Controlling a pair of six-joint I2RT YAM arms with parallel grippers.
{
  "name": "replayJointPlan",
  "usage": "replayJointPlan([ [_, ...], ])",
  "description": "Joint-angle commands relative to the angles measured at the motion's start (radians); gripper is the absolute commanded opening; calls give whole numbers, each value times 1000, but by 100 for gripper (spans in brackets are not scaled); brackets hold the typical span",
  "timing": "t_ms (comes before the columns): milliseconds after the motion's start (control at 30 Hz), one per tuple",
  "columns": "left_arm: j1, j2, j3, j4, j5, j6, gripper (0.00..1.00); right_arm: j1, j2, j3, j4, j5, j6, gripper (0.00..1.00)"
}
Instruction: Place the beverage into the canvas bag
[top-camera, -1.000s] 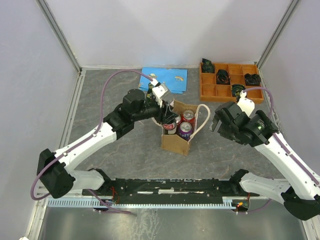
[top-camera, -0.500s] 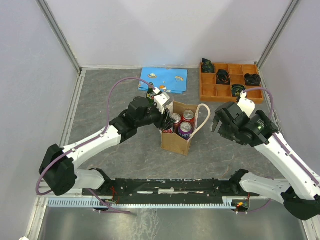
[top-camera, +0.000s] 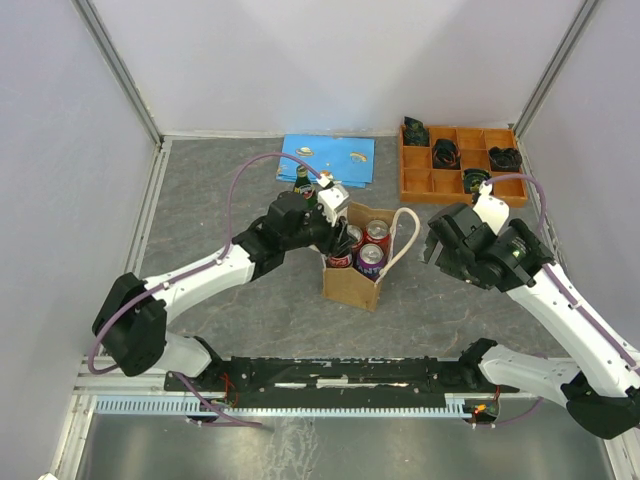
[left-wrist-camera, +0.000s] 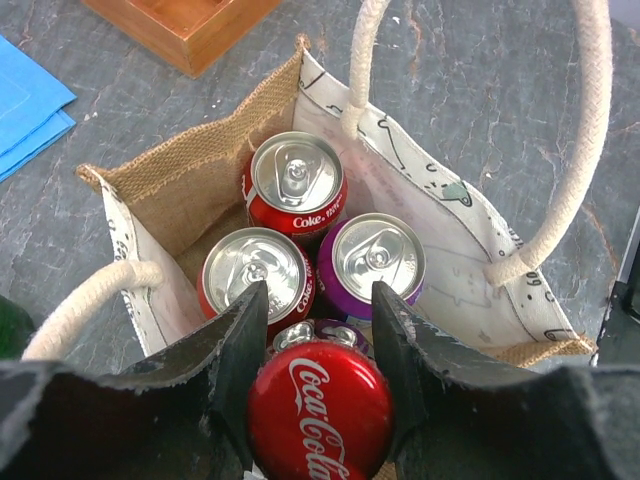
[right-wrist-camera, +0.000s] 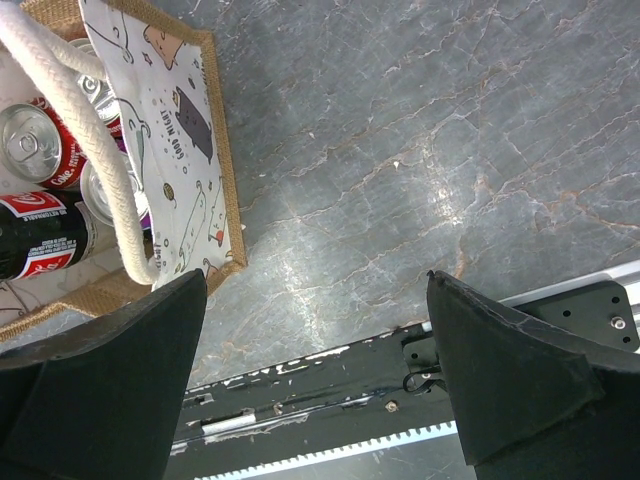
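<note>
Left gripper was clenched on the red cap of the Coke bottle. The bottle sat inside the canvas bag, at its 8 o'clock corner, next to the cans. Right gripper was spread wide with nothing in it, at the bag's 3 o'clock and not touching it.

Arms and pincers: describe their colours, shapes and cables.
The left arm and right arm are white shells with black joints, each trailed by a purple cable. The left pincer and right pincer carry two broad, matte black, wedge-shaped fingers each.
</note>
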Motion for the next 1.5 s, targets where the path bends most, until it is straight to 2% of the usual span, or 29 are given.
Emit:
replayJointPlan([
  [0,1,20,81,115,17,66,3,-4,-1,27,3,27,1,99],
  [133,-6,32,102,103,41,71,3,-5,-3,24,4,26,2,99],
  [200,-10,29,107,92,52,70,6,-6,-8,21,2,26,3,99],
  [467,-30,-31,58,64,92,72,58,-7,-17,7,7,21,6,99],
  [633,-42,-59,37,48,100,70,80,-7,-18,3,12,17,7,99],
  [933,-43,-98,50,17,69,61,88,-8,-36,-2,0,20,17,99],
  [1200,-8,-186,234,-36,-127,6,97,-9,-41,-6,-1,27,20,99],
  [1333,125,-166,330,-116,-172,-94,97,-9,-37,-5,8,26,16,99],
  [1467,304,-63,388,-199,-206,-146,98,-8,-32,-8,20,23,10,99],
])
